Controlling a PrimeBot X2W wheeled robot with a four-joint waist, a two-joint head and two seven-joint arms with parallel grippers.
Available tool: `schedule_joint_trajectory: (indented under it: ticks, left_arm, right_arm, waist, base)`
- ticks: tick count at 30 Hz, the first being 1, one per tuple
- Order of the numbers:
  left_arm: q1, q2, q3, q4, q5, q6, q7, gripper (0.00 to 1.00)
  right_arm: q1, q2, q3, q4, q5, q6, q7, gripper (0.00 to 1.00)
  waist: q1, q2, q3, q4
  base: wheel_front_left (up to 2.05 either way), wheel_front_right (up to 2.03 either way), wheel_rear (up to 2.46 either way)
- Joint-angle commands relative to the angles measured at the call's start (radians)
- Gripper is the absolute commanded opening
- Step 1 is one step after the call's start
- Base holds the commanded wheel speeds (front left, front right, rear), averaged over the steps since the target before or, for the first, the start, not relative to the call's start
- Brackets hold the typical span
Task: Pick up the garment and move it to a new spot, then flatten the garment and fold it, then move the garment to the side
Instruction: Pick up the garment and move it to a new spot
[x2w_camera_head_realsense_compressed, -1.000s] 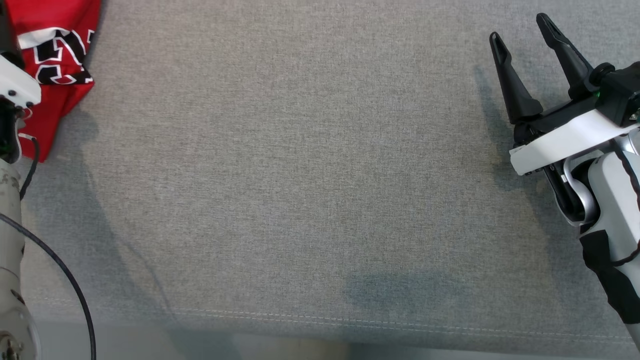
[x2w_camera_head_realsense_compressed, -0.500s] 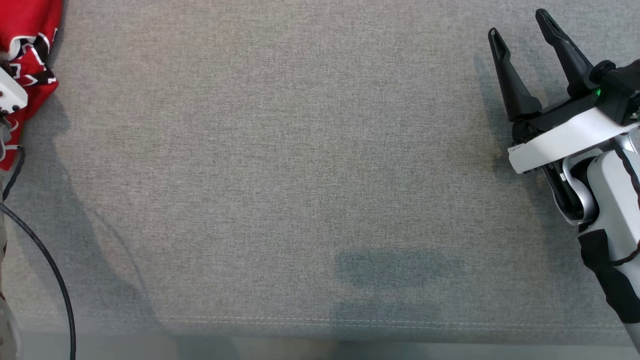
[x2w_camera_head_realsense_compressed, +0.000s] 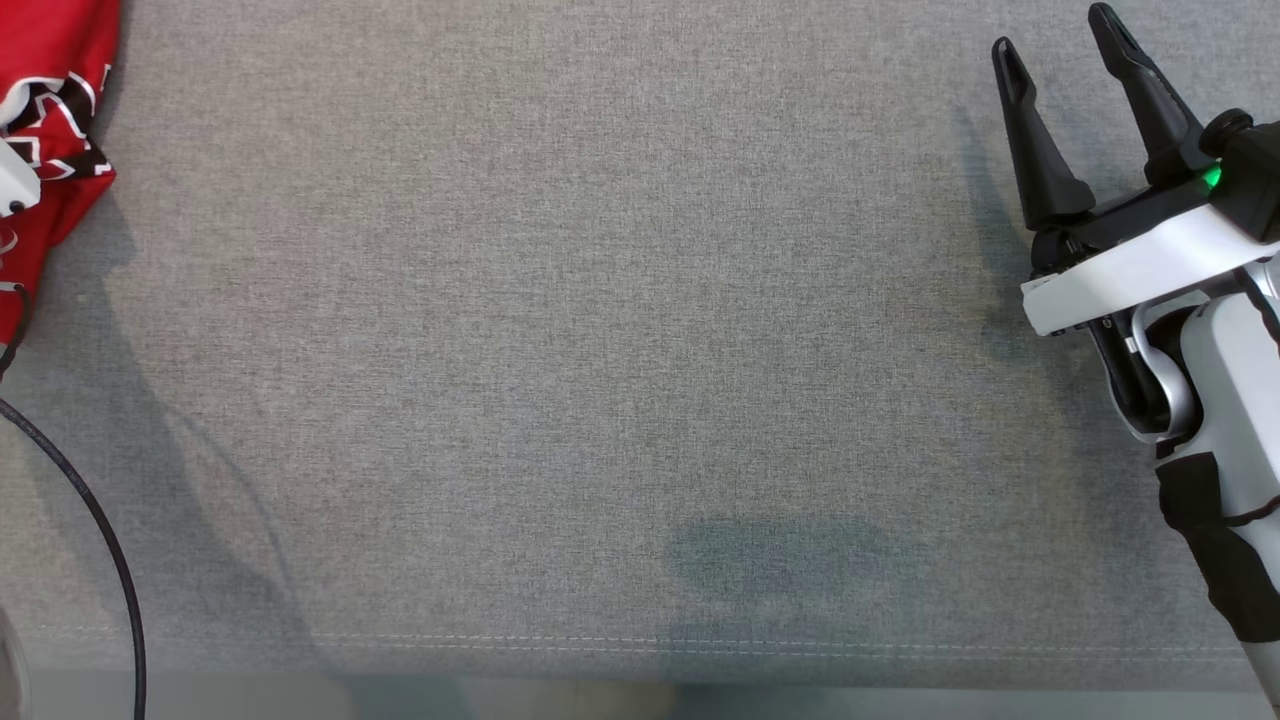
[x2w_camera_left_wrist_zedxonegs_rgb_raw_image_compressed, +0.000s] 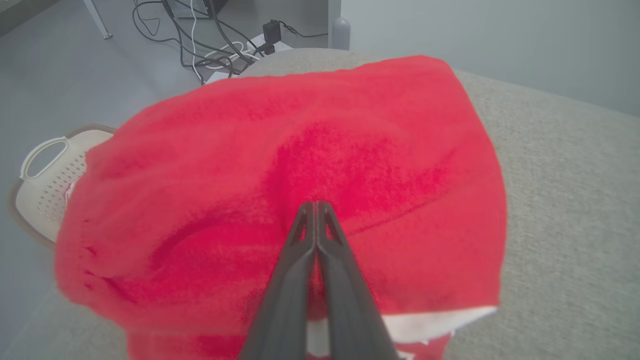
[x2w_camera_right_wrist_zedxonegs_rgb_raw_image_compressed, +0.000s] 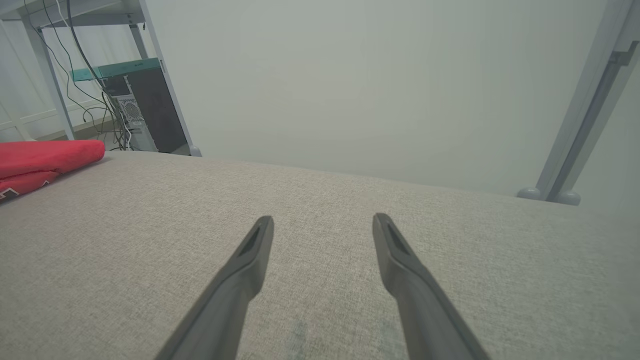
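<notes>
- the garment (x2w_camera_head_realsense_compressed: 50, 110), red with a black-and-white print, sits way over at the left edge of the grey fabric surface (x2w_camera_head_realsense_compressed: 600, 300). from the right wrist view it looks like a low flat bundle, but i'd guess it's not folded yet and this is the "pick it up and move it to a new spot" part
- left gripper (x2w_camera_left_wrist_zedxonegs_rgb_raw_image_compressed: 316, 205) is right on it, with both fingers pressed together and the tips touching the red cloth. shallow creases run toward the tips, which fits a pinch or a push to slide the bundle
- right gripper (x2w_camera_head_realsense_compressed: 1052, 28) is parked well apart on the far right, fingers spread with nothing between them, hovering over bare surface. probably just staying out of the way since one arm can handle this
- the garment also sits close to the surface's edge, with a pale laundry basket (x2w_camera_left_wrist_zedxonegs_rgb_raw_image_compressed: 45, 175) on the floor beyond it, so a sloppy shove could tip it over

hard to tell:
- whether the left fingers actually have cloth nipped between them or are just closed and resting on top
- in the head view most of the garment is cut off by the frame, so the print is unreadable
- whether the far edge hangs off the surface, since the red bulk hides that
</notes>
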Motion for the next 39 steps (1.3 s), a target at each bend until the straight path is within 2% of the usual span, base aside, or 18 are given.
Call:
schedule_joint_trajectory:
  ticks: [1,16,27,34,39]
  left_arm:
    - [-0.004,0.061,0.003,-0.024,-0.004,0.001,-0.018,0.0]
    - [-0.068,0.03,-0.074,-0.132,0.007,-0.114,-0.136,0.0]
    - [-0.153,-0.05,-0.224,-0.307,0.02,-0.145,-0.164,0.0]
    - [-0.154,-0.135,-0.399,-0.509,-0.094,-0.146,-0.109,0.0]
    - [-0.11,-0.163,-0.477,-0.647,-0.199,-0.146,-0.058,0.0]
  right_arm:
    - [0.004,0.015,0.006,-0.016,0.01,0.004,-0.012,1.0]
    - [0.043,0.024,-0.015,-0.002,0.019,0.004,-0.012,1.0]
    - [0.1,0.045,-0.027,0.012,0.027,0.004,-0.012,1.0]
    - [0.143,0.069,-0.04,0.02,0.033,0.004,-0.012,1.0]
    - [0.165,0.084,-0.049,0.021,0.031,0.004,-0.012,1.0]
  waist:
    - [0.0,0.0,-0.008,0.004]
    - [0.0,0.0,-0.108,0.046]
    - [0.0,0.0,-0.24,0.049]
    - [0.0,0.0,-0.31,0.009]
    - [0.0,0.0,-0.339,-0.044]
  base:
    - [0.0,0.0,0.0]
    - [0.0,0.0,0.0]
    - [0.0,0.0,0.0]
    - [0.0,0.0,0.0]
    - [0.0,0.0,0.0]
